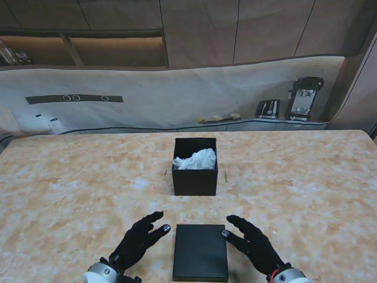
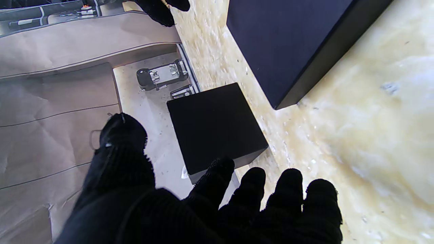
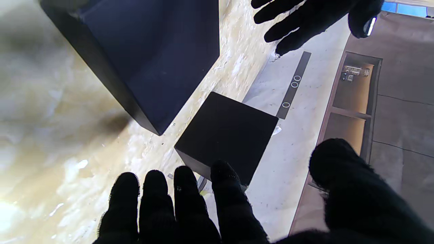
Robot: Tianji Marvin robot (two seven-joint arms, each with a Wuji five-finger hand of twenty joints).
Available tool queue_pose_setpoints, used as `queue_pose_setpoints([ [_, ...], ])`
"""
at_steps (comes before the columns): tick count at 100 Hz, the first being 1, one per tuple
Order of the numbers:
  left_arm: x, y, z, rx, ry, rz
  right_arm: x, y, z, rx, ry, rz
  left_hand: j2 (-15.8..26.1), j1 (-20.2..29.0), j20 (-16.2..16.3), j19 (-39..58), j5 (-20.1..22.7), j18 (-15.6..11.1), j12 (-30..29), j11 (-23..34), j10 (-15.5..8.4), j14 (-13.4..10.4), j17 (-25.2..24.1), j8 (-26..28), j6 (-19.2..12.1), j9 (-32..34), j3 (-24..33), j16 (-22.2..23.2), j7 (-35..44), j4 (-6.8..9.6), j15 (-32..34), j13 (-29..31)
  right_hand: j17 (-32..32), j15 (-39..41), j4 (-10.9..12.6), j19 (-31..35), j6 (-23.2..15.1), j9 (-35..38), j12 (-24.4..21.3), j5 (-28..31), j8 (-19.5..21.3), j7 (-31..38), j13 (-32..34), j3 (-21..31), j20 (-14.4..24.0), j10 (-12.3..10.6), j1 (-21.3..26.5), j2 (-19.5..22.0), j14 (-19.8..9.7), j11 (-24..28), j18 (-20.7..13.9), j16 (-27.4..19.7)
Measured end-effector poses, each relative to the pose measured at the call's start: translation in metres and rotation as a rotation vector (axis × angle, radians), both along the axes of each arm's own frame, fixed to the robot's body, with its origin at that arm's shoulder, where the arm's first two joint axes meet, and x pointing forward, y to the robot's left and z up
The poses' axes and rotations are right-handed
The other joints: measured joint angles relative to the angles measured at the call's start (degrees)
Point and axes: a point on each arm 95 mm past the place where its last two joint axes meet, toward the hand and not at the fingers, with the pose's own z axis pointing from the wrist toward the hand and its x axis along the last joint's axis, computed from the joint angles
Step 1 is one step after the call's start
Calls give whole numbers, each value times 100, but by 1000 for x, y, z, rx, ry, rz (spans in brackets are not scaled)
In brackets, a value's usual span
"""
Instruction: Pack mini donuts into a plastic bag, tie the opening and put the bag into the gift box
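Nearest to us, at the table's (image 1: 70,194) near edge, lay the flat black lid (image 1: 200,252), and our hands flanked it without touching. Our left hand (image 1: 139,239) hovered just beside its left edge, fingers spread wide, holding nothing. Our right hand (image 1: 253,242) did likewise at the right edge, fingers apart. Farther from us, near the table's middle, stood the open black gift box (image 1: 195,180) with the white plastic bag (image 1: 195,159) inside it.
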Motion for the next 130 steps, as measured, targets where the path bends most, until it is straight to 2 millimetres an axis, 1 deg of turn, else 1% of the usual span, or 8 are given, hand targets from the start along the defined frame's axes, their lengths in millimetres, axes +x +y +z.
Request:
queue_pose_setpoints([
  [12, -6, -1, -2, -2, 18, 2, -6, 3, -4, 52, 28, -30, 1, 1, -14, -1, 0, -13, -1, 0, 40, 4, -8, 0, 15, 6, 0, 0, -64, 0, 0, -1, -30, 2, 0, -121, 0, -59, 3, -129, -1, 62, -50, -10, -69, 0, -1, 1, -6, 65, -48, -1],
  [33, -13, -5, -7, -1, 53, 14, -13, 11, -15, 109, 79, -61, 2, 6, -14, 48, 151, 20, 38, 15, 122, 113, 91, 19, 281, 209, 0, -1, -67, 0, 113, 68, -199, 66, -61, -334, 0, -186, 69, -217, -70, 263, -325, -10, -133, -25, -3, 3, -122, 234, -130, -1],
  [61, -20, -7, -12, 11, 115, 29, -19, 18, -30, 110, 127, -88, 5, 74, -14, 99, 155, 50, 134, 16, 183, 193, 106, 80, 313, 263, 4, 34, -69, 4, 174, 123, -261, 156, -62, -695, -12, -483, -21, -487, -208, 500, -531, 21, -130, -71, -4, 4, -185, 293, -198, -2],
  [70, -22, -8, -12, 10, 130, 33, -21, 19, -32, 109, 140, -92, 5, 74, -14, 102, 155, 59, 179, 16, 183, 193, 27, 99, 316, 264, 4, 95, -69, 4, 174, 123, -247, 156, -62, -955, -58, -483, -1, -550, -347, 660, -579, 21, 66, -71, -4, 4, -185, 288, -224, -2],
  [81, -24, -9, -14, 14, 146, 33, -21, 19, -33, 91, 150, -93, 5, 75, -14, 102, 155, 77, 219, 16, 183, 193, 17, 154, 317, 264, 4, 137, -69, 4, 174, 123, -198, 156, -62, -1033, -63, -483, 33, -567, -359, 696, -586, 21, 98, -72, -4, 4, -185, 254, -233, -2],
  [87, -25, -10, -14, 13, 151, 32, -22, 19, -34, 84, 158, -96, 5, 76, -14, 103, 155, 78, 253, 16, 183, 193, 17, 156, 317, 267, 4, 174, -69, 4, 174, 123, -170, 156, -62, -1075, -63, -483, 6, -568, -360, 699, -587, 21, 157, -72, -4, 4, -185, 227, -405, -2],
  [120, -27, -13, -15, 3, 172, 35, -22, 25, -37, 122, 162, -104, 6, 140, 13, 165, 318, 135, 341, 72, 195, 256, 93, 244, 323, 422, 10, 294, -69, 5, 274, 278, -98, 166, -62, -1372, -63, -483, -6, -570, -413, 828, -588, 21, 157, -72, 0, 5, -247, 222, -538, -2],
  [130, -27, -13, -15, 8, 184, 34, -23, 27, -37, 127, 166, -99, 6, 142, 104, 251, 371, -3, 411, 86, 249, 260, 112, 374, 346, 504, 10, 381, -69, 5, 353, 340, -81, 210, -62, -1390, -64, -552, 27, -571, -420, 841, -588, 26, 183, -72, 0, 5, -284, 213, -579, -2],
])
